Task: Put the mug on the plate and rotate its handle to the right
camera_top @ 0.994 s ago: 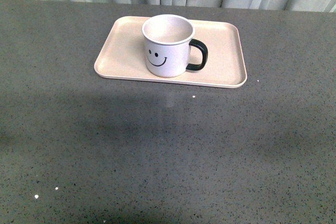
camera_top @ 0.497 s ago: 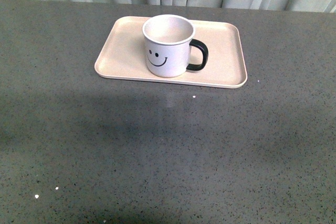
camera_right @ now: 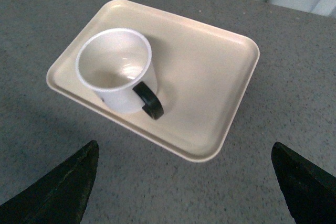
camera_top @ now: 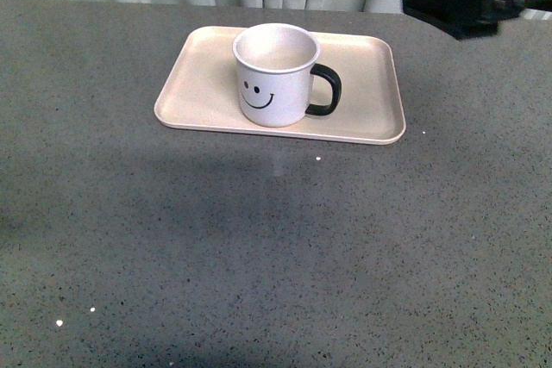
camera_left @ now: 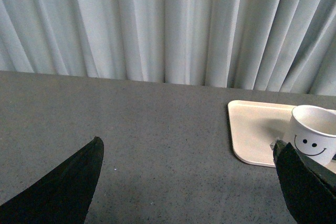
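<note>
Both hands are spread wide and empty: my left hand (camera_left: 188, 145) and my right hand (camera_right: 185, 145) hang over the table (camera_top: 259, 256). The mug (camera_top: 274, 84) stands upright on the plate (camera_top: 362, 101), its handle (camera_top: 326, 90) pointing right.

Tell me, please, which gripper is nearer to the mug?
Right. The right gripper, open, hangs to the right of the mug, on the side of its handle; the left gripper, open, sits farther away, beyond the end of the plate.
</note>
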`<action>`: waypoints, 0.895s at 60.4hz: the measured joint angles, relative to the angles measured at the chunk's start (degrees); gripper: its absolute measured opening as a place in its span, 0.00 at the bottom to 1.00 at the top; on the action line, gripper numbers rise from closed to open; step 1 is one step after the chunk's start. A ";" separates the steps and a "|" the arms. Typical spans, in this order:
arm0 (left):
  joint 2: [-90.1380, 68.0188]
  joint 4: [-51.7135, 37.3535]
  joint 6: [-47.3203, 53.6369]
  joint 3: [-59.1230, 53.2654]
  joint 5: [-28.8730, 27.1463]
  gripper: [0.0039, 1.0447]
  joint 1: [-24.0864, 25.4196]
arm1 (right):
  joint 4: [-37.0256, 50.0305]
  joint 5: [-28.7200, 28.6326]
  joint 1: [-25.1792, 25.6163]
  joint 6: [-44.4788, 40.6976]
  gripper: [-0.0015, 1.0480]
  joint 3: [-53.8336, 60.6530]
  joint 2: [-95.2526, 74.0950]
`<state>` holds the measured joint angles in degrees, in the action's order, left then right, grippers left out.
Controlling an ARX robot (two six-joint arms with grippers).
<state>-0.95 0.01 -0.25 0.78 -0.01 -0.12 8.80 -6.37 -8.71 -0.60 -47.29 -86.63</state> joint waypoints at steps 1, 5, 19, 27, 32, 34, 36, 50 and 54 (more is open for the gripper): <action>0.00 0.00 0.02 0.00 0.02 0.91 0.00 | -0.31 -0.02 -0.20 0.13 0.91 -0.94 -0.87; 0.00 0.00 0.02 0.00 0.00 0.91 0.00 | -3.26 0.17 -1.53 2.38 0.91 -7.87 -7.23; 0.00 0.00 0.02 0.00 0.00 0.91 0.00 | -12.20 2.51 -4.04 5.86 0.91 -26.91 -23.02; 0.00 0.00 0.00 0.00 0.00 0.91 0.00 | -15.98 3.23 -4.17 6.71 0.91 -33.33 -28.61; 0.00 0.00 0.02 0.00 0.02 0.91 0.00 | -17.66 3.67 -4.46 6.91 0.91 -35.85 -30.99; 0.00 0.00 0.02 0.00 0.02 0.91 0.00 | -18.32 3.65 -4.59 7.13 0.91 -36.70 -31.85; 0.00 0.00 0.00 0.00 0.02 0.91 0.00 | -18.80 3.67 -4.74 7.23 0.91 -37.42 -32.61; 0.00 0.00 0.02 0.00 0.00 0.91 0.00 | -23.04 3.61 -6.62 8.76 0.91 -43.91 -38.62; 0.00 0.00 0.00 0.00 0.00 0.91 0.00 | -24.28 3.61 -6.75 9.07 0.86 -45.38 -39.95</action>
<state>-0.95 0.01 -0.25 0.78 -0.01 -0.12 -15.49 -2.76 -15.46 8.47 -92.66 -126.58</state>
